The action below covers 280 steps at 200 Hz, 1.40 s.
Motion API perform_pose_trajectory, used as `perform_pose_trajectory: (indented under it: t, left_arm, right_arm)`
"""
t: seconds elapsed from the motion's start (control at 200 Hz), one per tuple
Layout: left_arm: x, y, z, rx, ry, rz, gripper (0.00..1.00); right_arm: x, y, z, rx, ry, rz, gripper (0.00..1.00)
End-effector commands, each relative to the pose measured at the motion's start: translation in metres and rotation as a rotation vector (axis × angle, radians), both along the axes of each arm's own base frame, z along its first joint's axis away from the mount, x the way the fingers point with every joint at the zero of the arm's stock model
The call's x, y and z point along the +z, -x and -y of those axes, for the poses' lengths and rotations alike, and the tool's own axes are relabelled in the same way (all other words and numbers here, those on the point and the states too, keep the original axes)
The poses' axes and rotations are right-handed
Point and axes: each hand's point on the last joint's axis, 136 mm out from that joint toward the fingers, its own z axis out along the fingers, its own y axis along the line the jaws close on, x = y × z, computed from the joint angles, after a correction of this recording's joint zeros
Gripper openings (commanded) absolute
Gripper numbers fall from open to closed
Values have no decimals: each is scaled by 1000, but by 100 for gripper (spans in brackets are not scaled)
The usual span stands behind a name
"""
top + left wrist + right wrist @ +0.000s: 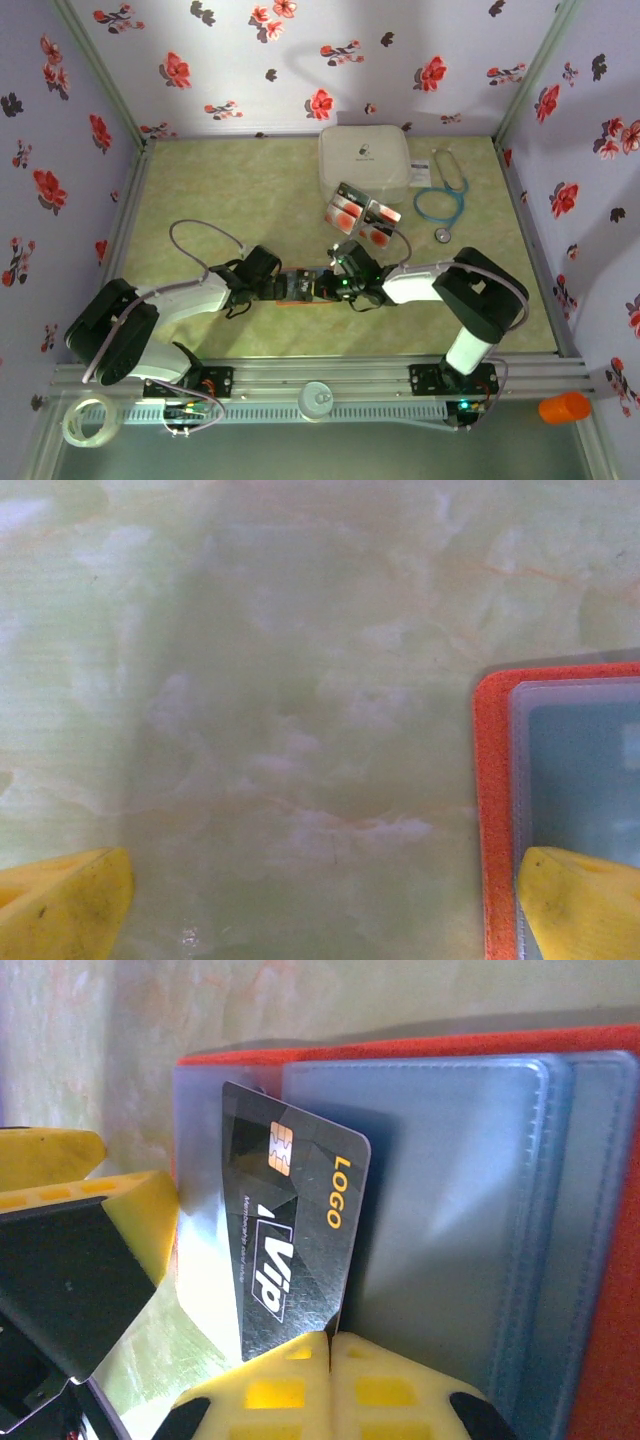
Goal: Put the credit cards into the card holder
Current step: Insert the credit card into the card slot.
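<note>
The card holder [590, 1210] lies open on the table, orange outside with grey-blue clear pockets inside. My right gripper [330, 1345] is shut on the near edge of a black credit card [300, 1220] printed with "VIP" and "LOGO". The card stands tilted over the holder's left pocket; whether its far end is inside I cannot tell. My left gripper [322, 872] is open just left of the holder [492, 780], and its right finger [580, 900] rests on the holder's inner face. In the top view both grippers [290, 285] [335, 283] meet at mid-table. Small boxes lie behind them.
A big white rounded case [363, 158] stands at the back, a blue stethoscope [442, 200] to its right. A tape roll [88, 420] and an orange cylinder [565, 407] sit off the table near the rail. Flowered walls close in three sides.
</note>
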Motion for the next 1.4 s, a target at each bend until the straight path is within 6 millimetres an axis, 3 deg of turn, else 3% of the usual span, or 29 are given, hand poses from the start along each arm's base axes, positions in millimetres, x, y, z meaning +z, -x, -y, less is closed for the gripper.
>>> perform_pose_trajectory:
  t: [0.0,0.695,1.395]
  left_arm:
    - [-17,10,-7,-11,-44,-45,100]
    - [-17,9,-6,-10,-41,-43,100]
    - [-20,10,-7,-6,-40,-44,100]
  right_arm:
    - [-9,7,-2,42,27,-38,0]
    - [12,-2,14,37,39,-21,0]
    - [10,-3,13,94,66,-75,0]
